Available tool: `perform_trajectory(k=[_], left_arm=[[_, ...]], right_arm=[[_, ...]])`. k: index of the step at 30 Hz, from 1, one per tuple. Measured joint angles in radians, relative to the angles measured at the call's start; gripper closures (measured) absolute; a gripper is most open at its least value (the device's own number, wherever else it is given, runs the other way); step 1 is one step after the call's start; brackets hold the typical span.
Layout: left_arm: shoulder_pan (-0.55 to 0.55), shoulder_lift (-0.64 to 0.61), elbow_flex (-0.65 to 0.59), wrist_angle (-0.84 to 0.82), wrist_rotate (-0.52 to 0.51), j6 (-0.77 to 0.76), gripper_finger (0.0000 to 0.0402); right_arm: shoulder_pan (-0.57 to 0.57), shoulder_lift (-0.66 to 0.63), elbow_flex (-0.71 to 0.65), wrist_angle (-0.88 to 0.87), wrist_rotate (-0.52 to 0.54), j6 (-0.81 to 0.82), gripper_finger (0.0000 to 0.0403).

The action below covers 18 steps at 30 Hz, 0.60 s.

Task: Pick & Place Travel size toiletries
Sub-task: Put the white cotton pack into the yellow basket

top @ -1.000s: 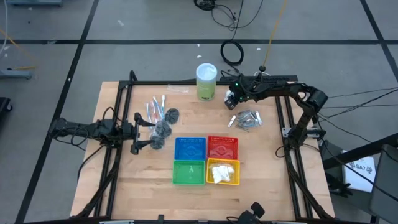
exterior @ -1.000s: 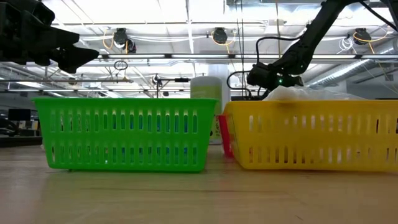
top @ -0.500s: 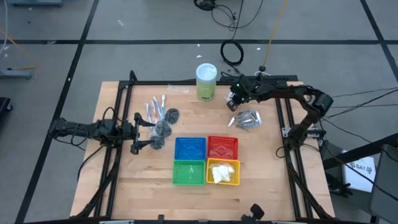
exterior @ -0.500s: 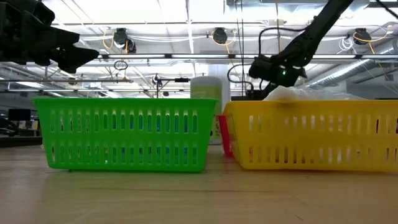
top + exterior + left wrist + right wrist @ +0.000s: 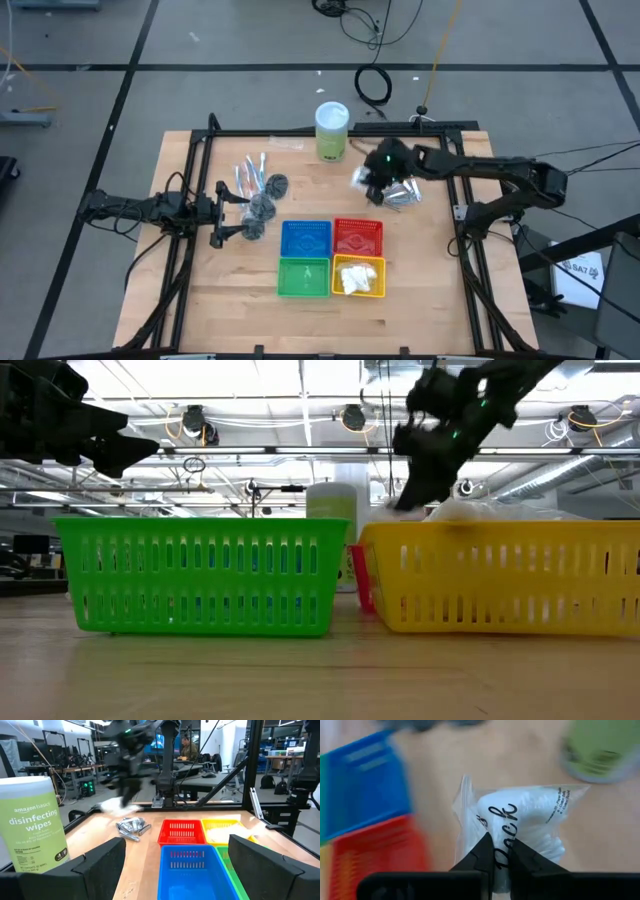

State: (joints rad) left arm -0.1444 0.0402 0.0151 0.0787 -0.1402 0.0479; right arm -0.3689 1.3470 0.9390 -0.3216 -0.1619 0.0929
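My right gripper (image 5: pixel 368 186) is above the table's far right part, shut on a clear-wrapped white sachet (image 5: pixel 520 820) that also shows in the high view as a white sachet (image 5: pixel 359 178). Shiny foil tubes (image 5: pixel 401 192) lie in a heap on the table just right of it. Pale sticks (image 5: pixel 250 172) and dark round puffs (image 5: pixel 263 206) lie at the left. Beside the puffs, my left gripper (image 5: pixel 226 213) hovers open and holds nothing. More white sachets lie in the yellow basket (image 5: pixel 358 292). My right gripper pinches one end of the sachet's clear wrapper (image 5: pixel 500 851) between its two fingertips (image 5: pixel 483 851). The fingers slant down from above. The sachet hangs beyond them, lifted clear of the table, its printed side showing in the right wrist view.
Blue (image 5: pixel 306 226), red (image 5: pixel 358 223), green (image 5: pixel 304 294) and yellow baskets stand in a square block at the table's middle near side. A tall green wipes cylinder (image 5: pixel 331 131) stands at the far edge. A black frame (image 5: pixel 455 190) runs around the table.
My right gripper has moved from beside the green cylinder toward the table's near edge and has risen, carrying the sachet, which now hangs clear of the table. The move is fast, and the arm is blurred.
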Motion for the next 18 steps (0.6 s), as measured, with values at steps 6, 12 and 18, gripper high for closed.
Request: perform_trajectory(k=[6,12,18], left_arm=[[0.000,0.000,0.000,0.000,0.000,0.000,0.0055],[0.000,0.000,0.000,0.000,0.000,0.000,0.0055],[0.000,0.000,0.000,0.000,0.000,0.000,0.0055]], right_arm=[[0.266,-0.050,0.001,-0.022,0.000,0.002,0.0384],[0.505,-0.049,0.001,-0.031,0.001,0.058,0.0383],[0.663,-0.046,-0.061,0.060,0.004,0.162,0.0383]])
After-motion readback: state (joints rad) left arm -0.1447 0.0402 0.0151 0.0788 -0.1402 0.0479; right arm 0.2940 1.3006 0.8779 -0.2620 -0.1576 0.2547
